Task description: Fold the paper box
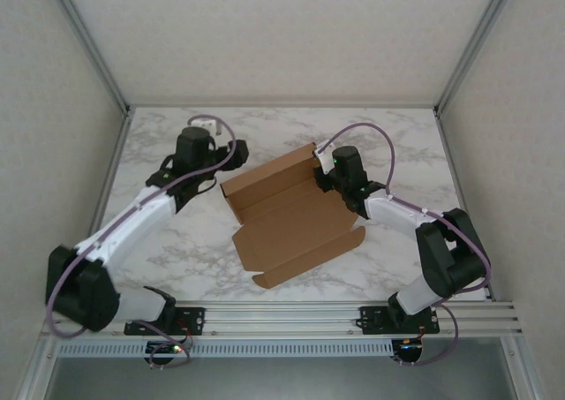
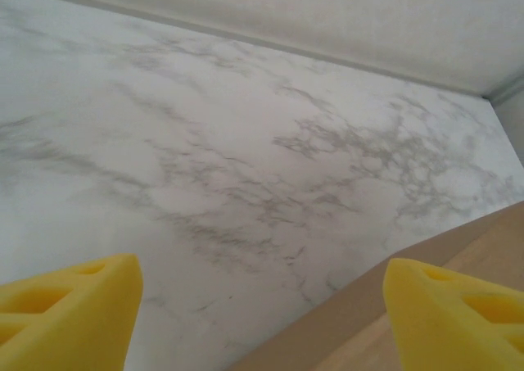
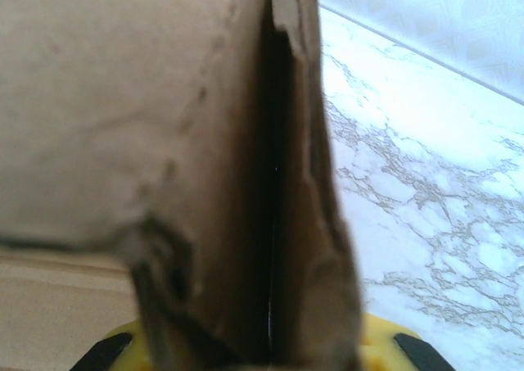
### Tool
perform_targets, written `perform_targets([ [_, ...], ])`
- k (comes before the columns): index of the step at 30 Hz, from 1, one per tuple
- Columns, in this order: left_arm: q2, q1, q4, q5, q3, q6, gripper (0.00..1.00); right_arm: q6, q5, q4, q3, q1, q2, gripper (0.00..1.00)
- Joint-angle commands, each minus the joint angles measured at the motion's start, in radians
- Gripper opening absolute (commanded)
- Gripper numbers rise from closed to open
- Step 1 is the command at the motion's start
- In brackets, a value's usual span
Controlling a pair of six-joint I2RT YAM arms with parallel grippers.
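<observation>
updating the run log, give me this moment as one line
paper box: partly folded | left hand: open, near box edge | right hand: shut on raised box wall

The paper box (image 1: 291, 219) is brown cardboard, matt and dull, with rough, bent edges. The surface (image 1: 406, 144) is smooth and looks like white stone with grey lines. The yellow fingers (image 2: 65, 305) look like matt plastic. The near rail (image 1: 282, 316) is grey metal.

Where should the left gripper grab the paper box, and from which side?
Likely the left end wall of the paper box, from the left: it seems to stand up as a thin edge beside the open left gripper, suiting a pinch. The right gripper is shut on the opposite end.
</observation>
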Motion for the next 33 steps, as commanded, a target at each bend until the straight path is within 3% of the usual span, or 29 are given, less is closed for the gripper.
perform_targets([
  [1,0.186,-0.018,0.055,0.237,0.092,0.042,0.72,0.009,-0.026,0.038,-0.008,-0.003,0.014,0.17],
  [5,0.353,-0.053,0.067,0.406,0.187,0.029,0.68,0.086,-0.038,0.039,-0.021,0.003,0.016,0.17],
  [12,0.473,-0.080,0.152,0.547,0.245,-0.032,0.66,0.165,0.091,0.074,-0.029,0.032,0.064,0.19],
  [20,0.541,-0.114,0.213,0.589,0.234,-0.070,0.62,0.205,0.323,0.114,-0.004,0.076,0.127,0.21],
  [23,0.546,-0.113,0.192,0.574,0.241,-0.052,0.62,0.185,0.238,0.149,-0.021,0.075,0.122,0.26],
  [27,0.565,-0.102,0.159,0.555,0.287,-0.031,0.62,0.126,0.068,0.184,-0.110,0.062,0.028,0.49],
  [33,0.673,-0.115,0.097,0.577,0.433,-0.009,0.62,0.124,-0.013,0.184,-0.179,-0.009,-0.096,0.66],
])
